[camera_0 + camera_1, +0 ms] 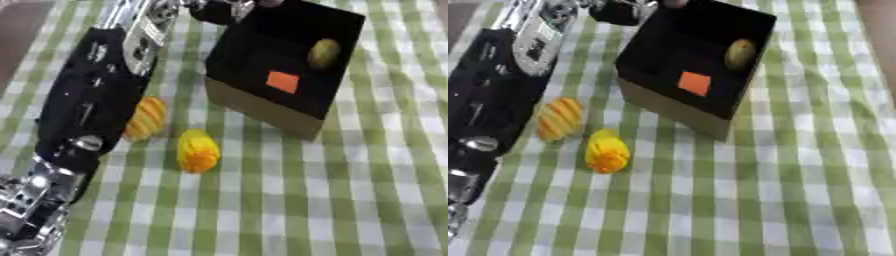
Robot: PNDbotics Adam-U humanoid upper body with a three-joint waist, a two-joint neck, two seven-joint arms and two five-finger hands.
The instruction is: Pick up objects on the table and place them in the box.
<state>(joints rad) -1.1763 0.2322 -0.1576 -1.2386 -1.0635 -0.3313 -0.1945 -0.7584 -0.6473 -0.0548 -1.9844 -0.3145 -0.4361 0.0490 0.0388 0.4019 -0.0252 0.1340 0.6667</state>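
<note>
While two yellow-orange fruits (197,150) (146,117) lie on the cloth (350,200) just before the box (262,107), a green one (324,52) and an orange square (282,81) already sit inside. The left hand (214,11) reaches over the box's far corner, still carrying a pinkish object; whether its fingers are spread cannot be told.

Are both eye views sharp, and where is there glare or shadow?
Left eye view: soft all over, glare on the left arm's silver joints, box interior very dark. Right eye view: equally blurred; yellow ridged object casts a faint shadow on the checked cloth.
</note>
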